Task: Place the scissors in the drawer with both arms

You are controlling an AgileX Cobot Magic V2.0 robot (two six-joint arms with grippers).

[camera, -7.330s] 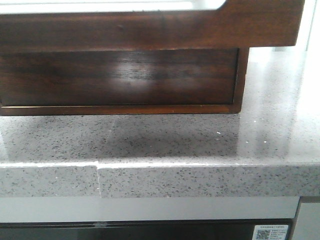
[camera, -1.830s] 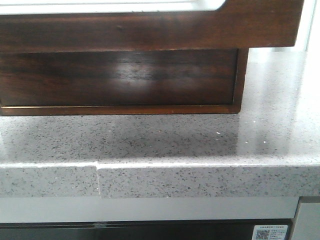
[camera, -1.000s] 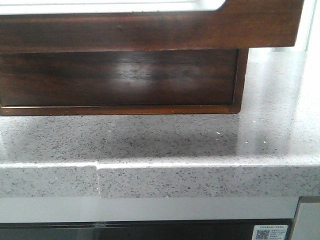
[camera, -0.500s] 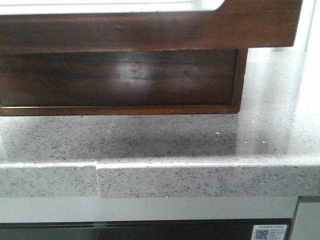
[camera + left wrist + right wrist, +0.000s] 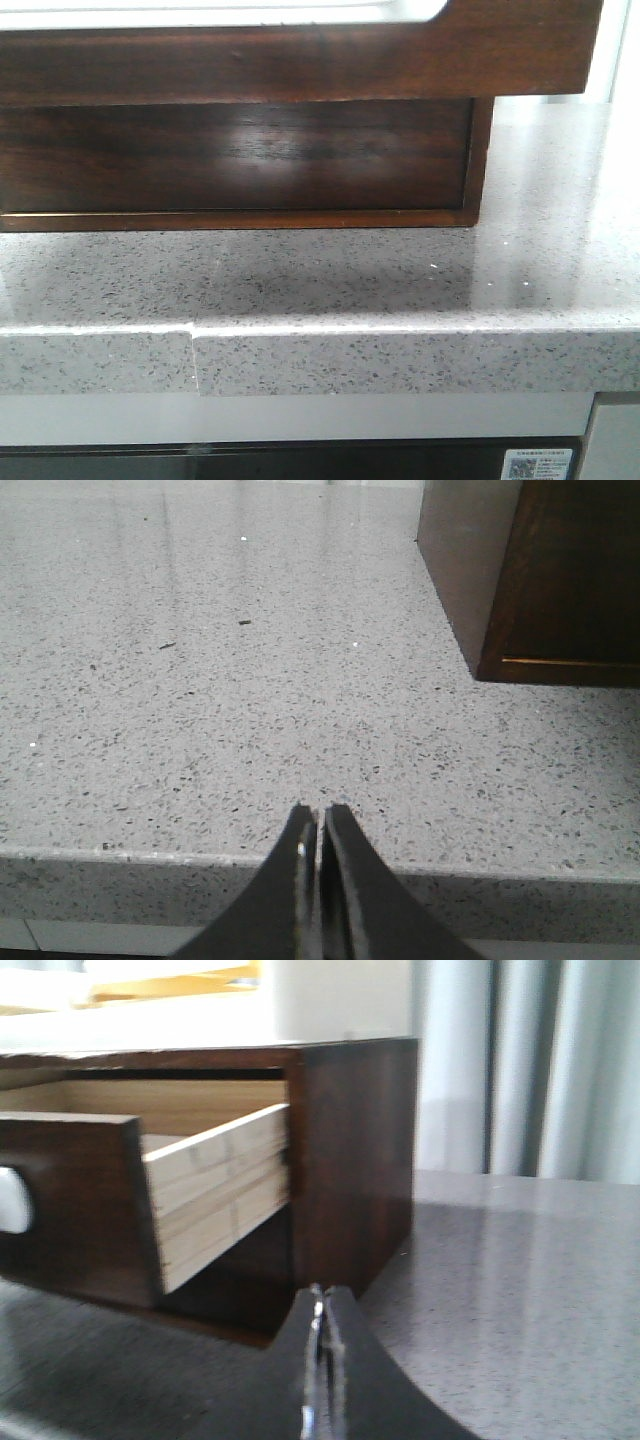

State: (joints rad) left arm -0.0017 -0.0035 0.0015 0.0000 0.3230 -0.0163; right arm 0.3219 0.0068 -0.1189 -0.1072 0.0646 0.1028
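Two grippers in view, one per wrist camera, both with jaws pressed together and nothing between them. Left gripper (image 5: 318, 825) sits low centre of its frame, over the near edge of the grey speckled tabletop (image 5: 220, 700); a dark wooden cabinet (image 5: 560, 580) corner is at upper right. Right gripper (image 5: 322, 1305) is at bottom centre of its frame, facing the cabinet (image 5: 350, 1150) with the drawer (image 5: 130, 1200) pulled out at left, pale wood side showing, a bit of white cut-out at the left edge. Front view: drawer front (image 5: 300, 60) fills the top of the frame, overhanging the lower drawer front (image 5: 235, 155), white lining along the top edge. Scissors not visible in any view; cannot tell where they are.
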